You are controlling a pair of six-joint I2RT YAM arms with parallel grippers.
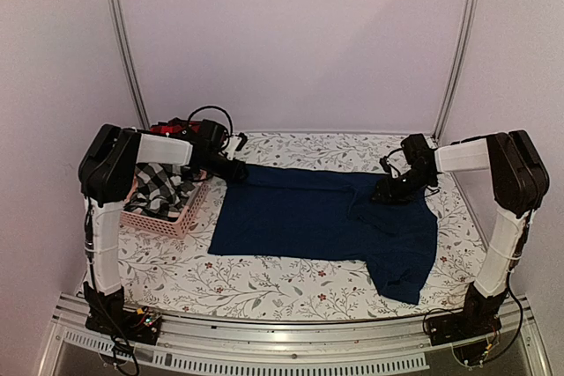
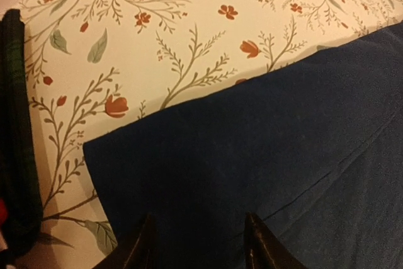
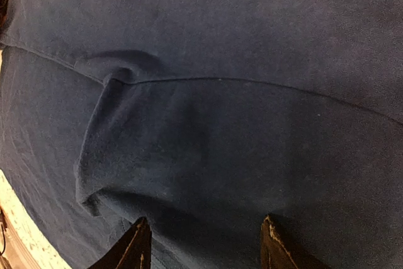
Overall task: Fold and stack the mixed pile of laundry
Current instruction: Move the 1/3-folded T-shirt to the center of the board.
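Observation:
The navy blue garment lies spread flat across the floral table, with one end bent toward the front right [image 1: 405, 261]. My left gripper [image 1: 236, 170] hovers over its far left corner, jaws apart and nothing between them; in the left wrist view the gripper [image 2: 198, 226] is just above the navy cloth [image 2: 264, 155]. My right gripper [image 1: 388, 189] is over the garment's far right part. It is open too [image 3: 204, 223], above a seam and a small fold [image 3: 119, 80]. The black-and-white checked shirt [image 1: 159, 187] lies in the basket, with a red-and-black piece [image 1: 167, 129] behind it.
The pink slotted basket [image 1: 181, 217] stands at the table's left edge beside my left arm. A dark garment [image 2: 12, 124] hangs at the left border of the left wrist view. Metal frame posts [image 1: 458, 50] rise at the back corners. Floral tablecloth [image 1: 282, 283] shows in front of the navy garment.

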